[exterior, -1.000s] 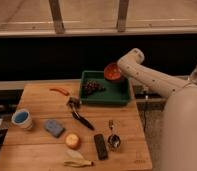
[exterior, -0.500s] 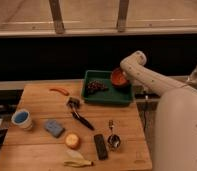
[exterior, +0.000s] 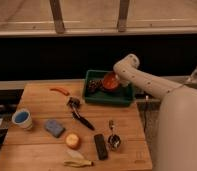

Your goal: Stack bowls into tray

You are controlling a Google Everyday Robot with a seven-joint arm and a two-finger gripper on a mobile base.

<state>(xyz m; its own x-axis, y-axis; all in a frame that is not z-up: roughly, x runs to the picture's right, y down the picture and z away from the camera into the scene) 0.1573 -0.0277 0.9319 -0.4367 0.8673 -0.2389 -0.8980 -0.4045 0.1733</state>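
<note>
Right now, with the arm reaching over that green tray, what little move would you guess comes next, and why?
Probably a short lowering, then letting go. The gripper is at the right part of the green tray, and the red bowl sits right by it, over the tray's inside. Whether the bowl already rests on the tray floor cannot be told, so easing down first seems the safest guess.
</note>
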